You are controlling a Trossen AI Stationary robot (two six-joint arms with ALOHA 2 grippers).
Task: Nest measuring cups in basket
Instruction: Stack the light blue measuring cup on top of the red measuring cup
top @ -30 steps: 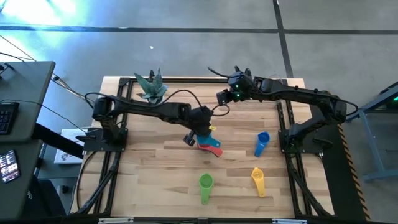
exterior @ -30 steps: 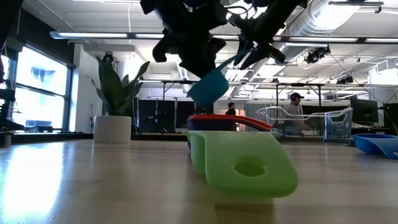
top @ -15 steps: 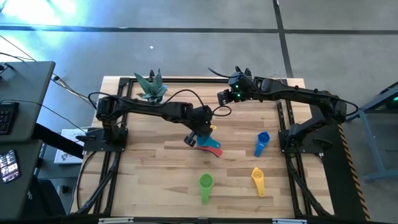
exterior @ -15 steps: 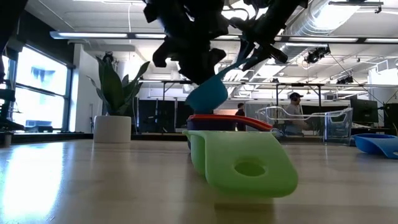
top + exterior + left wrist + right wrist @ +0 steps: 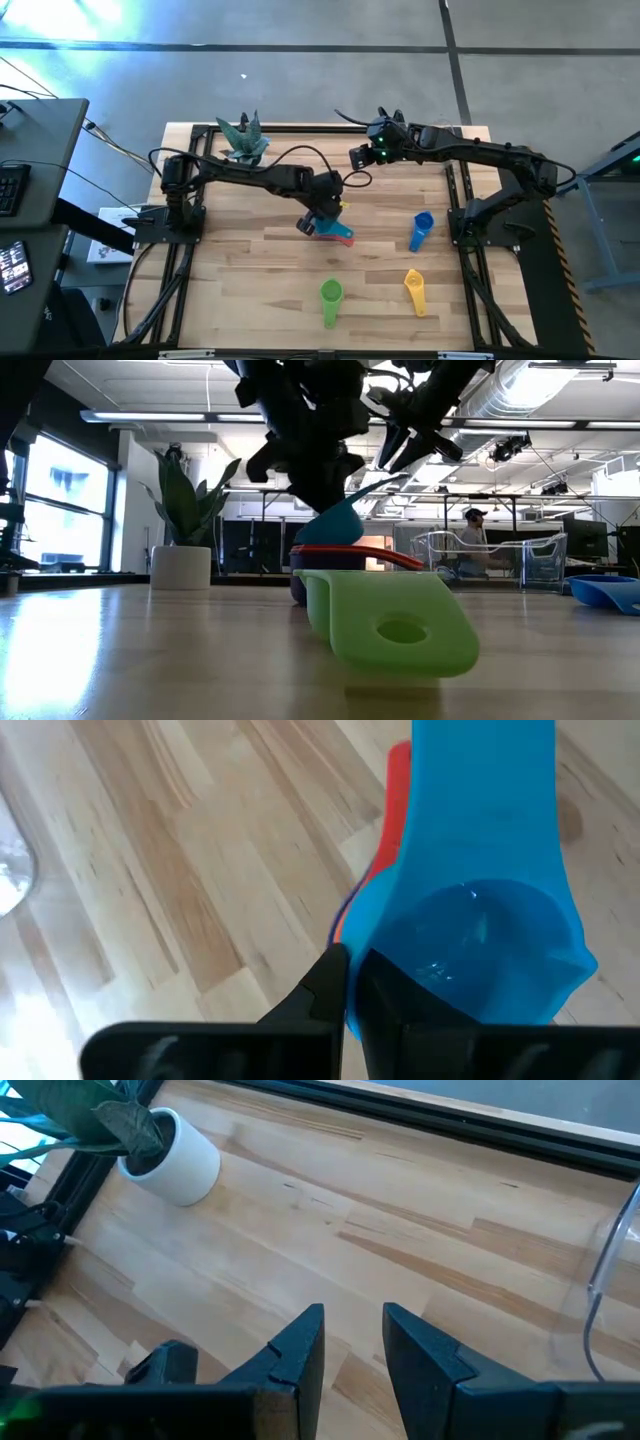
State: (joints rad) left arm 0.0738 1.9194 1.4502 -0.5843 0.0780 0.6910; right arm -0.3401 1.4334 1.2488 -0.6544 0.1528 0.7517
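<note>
My left gripper (image 5: 312, 218) is shut on a teal measuring cup (image 5: 480, 920) at the table's middle. The cup's bowl is down in the mouth of a red cup (image 5: 350, 550), which is nested in a purple cup (image 5: 325, 565). The red handle (image 5: 398, 810) shows beneath the teal one. The green (image 5: 331, 298), yellow (image 5: 415, 290) and blue (image 5: 422, 228) cups lie apart on the table. My right gripper (image 5: 357, 157) hangs open and empty over the far part of the table. The clear basket (image 5: 520, 560) stands at the back. My left gripper holds the teal cup by the wall of its bowl (image 5: 365, 955), on the side away from the handle, with one finger inside the bowl and one outside. The fingers come from above, slanting down. The cup sits tilted, its bottom in the red cup and its handle (image 5: 390, 482) raised.
A white potted plant (image 5: 243, 140) stands at the far left corner. The green cup (image 5: 390, 625) lies close to the near edge. An edge of the basket (image 5: 610, 1270) shows in the right wrist view. Bare wood lies at the left and near left.
My left gripper has gone down with the teal cup, which hung clear above the red and purple stack a second ago. Its bowl now rests in the red cup's mouth. The gripper has stayed shut on it.
</note>
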